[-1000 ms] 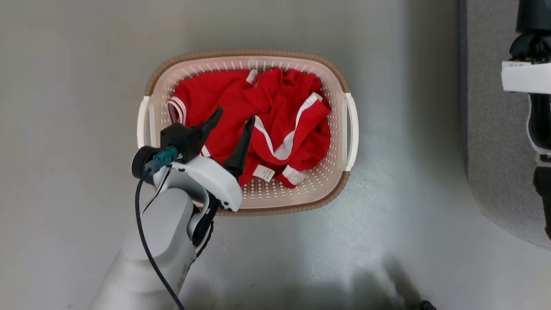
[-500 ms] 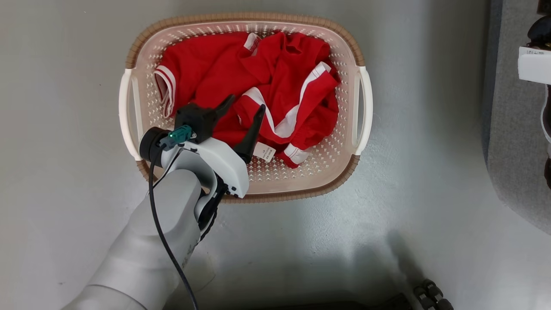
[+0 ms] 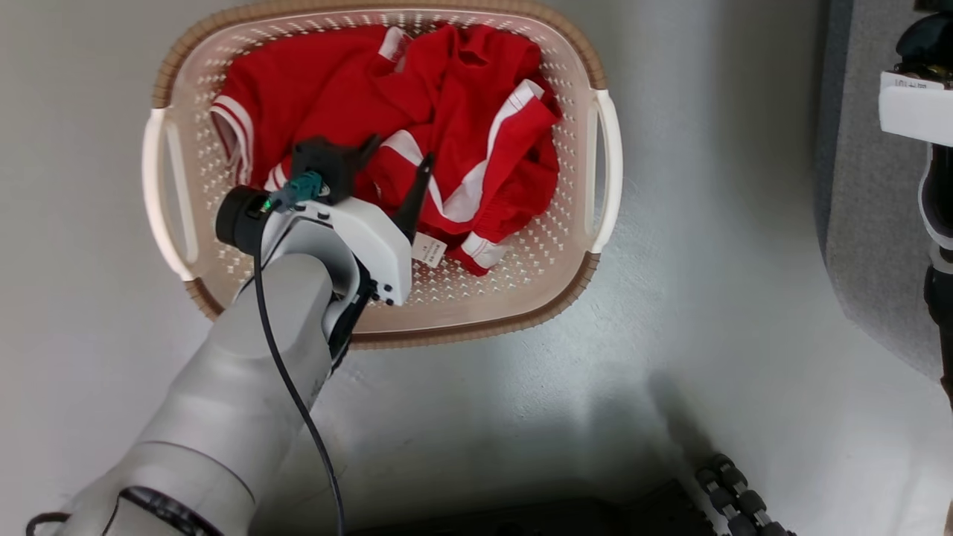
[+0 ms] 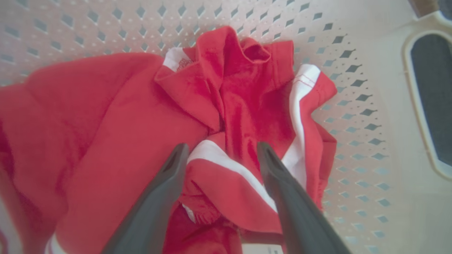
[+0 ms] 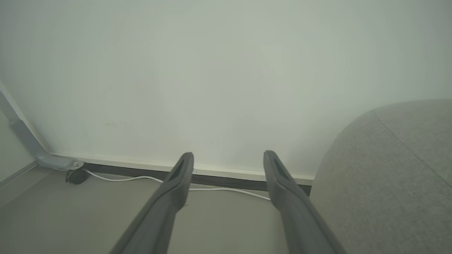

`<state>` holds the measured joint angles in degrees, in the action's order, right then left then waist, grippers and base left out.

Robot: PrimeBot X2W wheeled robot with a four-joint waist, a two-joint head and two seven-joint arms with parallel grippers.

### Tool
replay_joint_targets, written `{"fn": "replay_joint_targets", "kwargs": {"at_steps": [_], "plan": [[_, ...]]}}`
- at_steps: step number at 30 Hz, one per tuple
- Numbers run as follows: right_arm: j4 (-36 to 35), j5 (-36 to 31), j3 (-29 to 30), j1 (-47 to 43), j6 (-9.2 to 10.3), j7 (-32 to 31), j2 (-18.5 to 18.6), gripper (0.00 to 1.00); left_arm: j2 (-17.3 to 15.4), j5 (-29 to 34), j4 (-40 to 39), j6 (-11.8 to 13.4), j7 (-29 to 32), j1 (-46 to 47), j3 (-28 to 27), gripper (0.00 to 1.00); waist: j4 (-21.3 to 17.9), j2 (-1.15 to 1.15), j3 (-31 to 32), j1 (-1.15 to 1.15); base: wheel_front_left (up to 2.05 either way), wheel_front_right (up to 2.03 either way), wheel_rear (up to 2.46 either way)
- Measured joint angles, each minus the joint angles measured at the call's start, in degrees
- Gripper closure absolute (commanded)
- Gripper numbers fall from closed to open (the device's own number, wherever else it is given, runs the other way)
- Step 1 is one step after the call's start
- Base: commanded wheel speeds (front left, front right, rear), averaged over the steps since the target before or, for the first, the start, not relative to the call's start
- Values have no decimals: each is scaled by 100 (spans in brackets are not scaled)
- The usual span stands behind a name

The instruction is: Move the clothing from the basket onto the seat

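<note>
L gripper (image 3: pixel 400 149), jaws wide, hung right over the clothing (image 3: pixel 461 112) in the basket (image 3: pixel 476 331), straddling a striped fold; R gripper (image 5: pixel 229 155), also spread, far off.

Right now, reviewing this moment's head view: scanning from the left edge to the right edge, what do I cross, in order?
Basket's left handle → left gripper → basket's right handle → bare floor → seat.

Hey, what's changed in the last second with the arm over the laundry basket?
The left gripper has dropped lower into the basket, its open jaws now straddling a white-striped fold of the clothing. Nothing is grasped. The camera shifted too; the clothing heap lies as before.
</note>
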<state>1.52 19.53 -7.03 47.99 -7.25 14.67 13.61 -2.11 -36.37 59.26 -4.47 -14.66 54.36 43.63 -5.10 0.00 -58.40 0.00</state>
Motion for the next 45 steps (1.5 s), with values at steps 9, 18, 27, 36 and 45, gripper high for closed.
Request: {"fn": "replay_joint_targets", "kwargs": {"at_steps": [9,18,27,36,45], "plan": [[-49,10,-94,64,0,1,-222,0,-9,-394,811,64,198,465,419,0,-343,0,-115,0,0,0,0],[-48,19,-68,46,0,0,-409,0,-26,-712,1156,85,894,620,715,0,-612,0,-162,0,0,0,0],[-42,56,32,-28,0,0,-447,0,-30,-912,1233,49,1241,619,961,100,-673,0,-155,0,0,0,0],[-38,69,87,38,0,1,-432,0,-31,-1017,1196,-9,833,610,1128,100,-546,0,-59,0,0,0,0],[237,69,88,19,0,1,-286,0,-26,-1326,996,-89,332,195,1267,100,-350,0,572,0,0,0,0]]}}
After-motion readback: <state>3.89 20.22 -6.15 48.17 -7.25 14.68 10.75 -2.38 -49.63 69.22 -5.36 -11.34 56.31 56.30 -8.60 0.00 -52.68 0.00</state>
